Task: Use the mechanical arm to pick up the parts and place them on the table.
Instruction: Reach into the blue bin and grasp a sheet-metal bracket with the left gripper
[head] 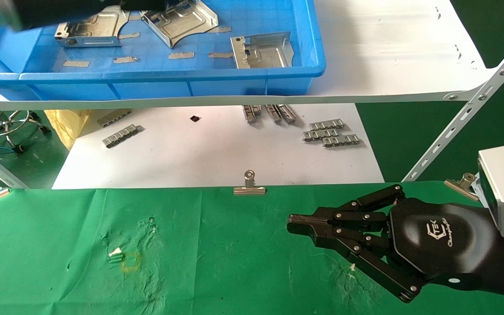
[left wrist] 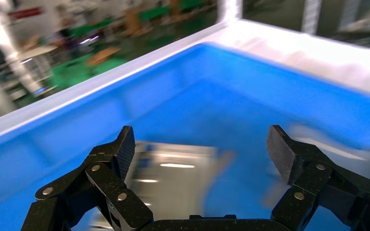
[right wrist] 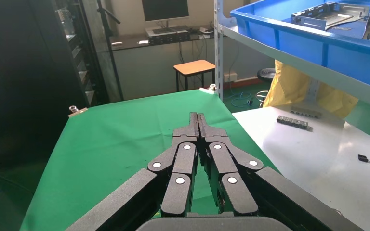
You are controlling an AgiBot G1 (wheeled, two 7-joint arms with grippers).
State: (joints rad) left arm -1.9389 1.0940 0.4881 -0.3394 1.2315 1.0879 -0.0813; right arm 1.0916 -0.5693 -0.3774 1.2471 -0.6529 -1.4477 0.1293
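Note:
Three silvery sheet-metal parts lie in the blue tray (head: 147, 78): one at the left (head: 92, 28), one in the middle (head: 182, 22), one at the right (head: 263, 50). My left gripper (head: 147, 5) hovers over the tray's far left, mostly cut off by the view's top edge. In the left wrist view it (left wrist: 202, 144) is open and empty, with a blurred part (left wrist: 173, 173) below, nearer one finger. My right gripper (head: 293, 224) is shut and empty, high over the green-cloth table (head: 212, 245) at the right; it also shows in the right wrist view (right wrist: 198, 118).
The tray stands on a white shelf board (head: 387, 52) held by a slanted metal brace (head: 466, 113). Below, a white board (head: 217, 162) carries grey toothed strips (head: 330, 132). Binder clips (head: 249, 186) pin the cloth's far edge. A yellow square mark (head: 130, 261) lies left of centre.

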